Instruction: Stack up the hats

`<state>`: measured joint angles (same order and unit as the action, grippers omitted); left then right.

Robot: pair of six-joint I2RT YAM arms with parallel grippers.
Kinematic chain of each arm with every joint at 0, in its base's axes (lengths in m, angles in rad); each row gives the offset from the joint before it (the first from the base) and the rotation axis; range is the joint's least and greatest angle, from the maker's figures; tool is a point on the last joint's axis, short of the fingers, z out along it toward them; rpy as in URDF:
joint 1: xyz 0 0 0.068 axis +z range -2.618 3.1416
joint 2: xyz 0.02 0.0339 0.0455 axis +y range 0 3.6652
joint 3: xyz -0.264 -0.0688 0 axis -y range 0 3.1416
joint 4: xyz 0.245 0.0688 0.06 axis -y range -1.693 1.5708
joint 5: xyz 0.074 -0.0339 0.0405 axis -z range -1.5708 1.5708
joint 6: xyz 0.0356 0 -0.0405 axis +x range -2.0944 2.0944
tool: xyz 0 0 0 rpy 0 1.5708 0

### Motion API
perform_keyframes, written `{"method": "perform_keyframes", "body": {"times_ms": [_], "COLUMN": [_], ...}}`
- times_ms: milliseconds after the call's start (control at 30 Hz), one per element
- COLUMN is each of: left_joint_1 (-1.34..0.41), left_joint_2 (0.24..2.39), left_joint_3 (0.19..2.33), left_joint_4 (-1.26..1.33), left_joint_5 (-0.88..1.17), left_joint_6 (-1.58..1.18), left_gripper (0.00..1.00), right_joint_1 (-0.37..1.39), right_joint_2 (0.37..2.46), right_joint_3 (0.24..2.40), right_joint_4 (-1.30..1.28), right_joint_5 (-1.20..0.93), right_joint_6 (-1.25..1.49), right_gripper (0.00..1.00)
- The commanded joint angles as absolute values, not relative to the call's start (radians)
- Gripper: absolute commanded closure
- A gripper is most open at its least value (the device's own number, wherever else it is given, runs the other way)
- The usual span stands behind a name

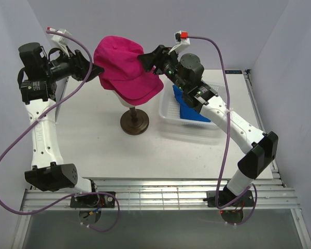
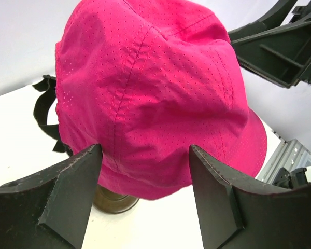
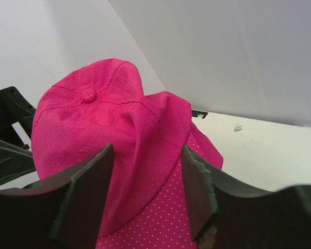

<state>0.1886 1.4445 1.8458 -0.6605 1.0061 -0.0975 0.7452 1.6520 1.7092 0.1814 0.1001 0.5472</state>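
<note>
Two magenta-pink hats sit one over the other on the mannequin head. The upper hat fills the left wrist view and the right wrist view. The lower hat's dotted brim pokes out beneath it. Blue hat fabric lies in the white basket; I cannot tell whether it is one hat or two. My left gripper is open at the hats' left side. My right gripper is open, its fingers astride the upper hat's right side.
The mannequin head is hidden under the hats; its cream neck and dark round stand show mid-table. The white basket stands right of the stand. White walls close in the back and both sides.
</note>
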Motion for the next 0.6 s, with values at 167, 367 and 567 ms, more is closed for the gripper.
{"method": "perform_keyframes", "body": {"times_ms": [167,367,567], "left_joint_1": [0.319,0.327,0.328], "left_joint_2": [1.427,1.440,1.492], "left_joint_3": [2.034,1.898,1.703], "left_joint_4": [-0.765,-0.720,-0.456], "left_joint_5": [1.048,0.985,0.940], "left_joint_6": [0.038,0.221,0.347], "left_gripper": [0.24,0.25,0.37], "right_joint_1": [0.744,0.744,0.744], "right_joint_2": [1.644,1.638,1.566], "right_joint_3": [1.816,1.836,1.783], "right_joint_4": [0.140,0.097,0.074], "right_joint_5": [0.064,0.060,0.051], "right_joint_6": [0.443,0.371,0.272], "right_gripper": [0.29,0.24,0.23]}}
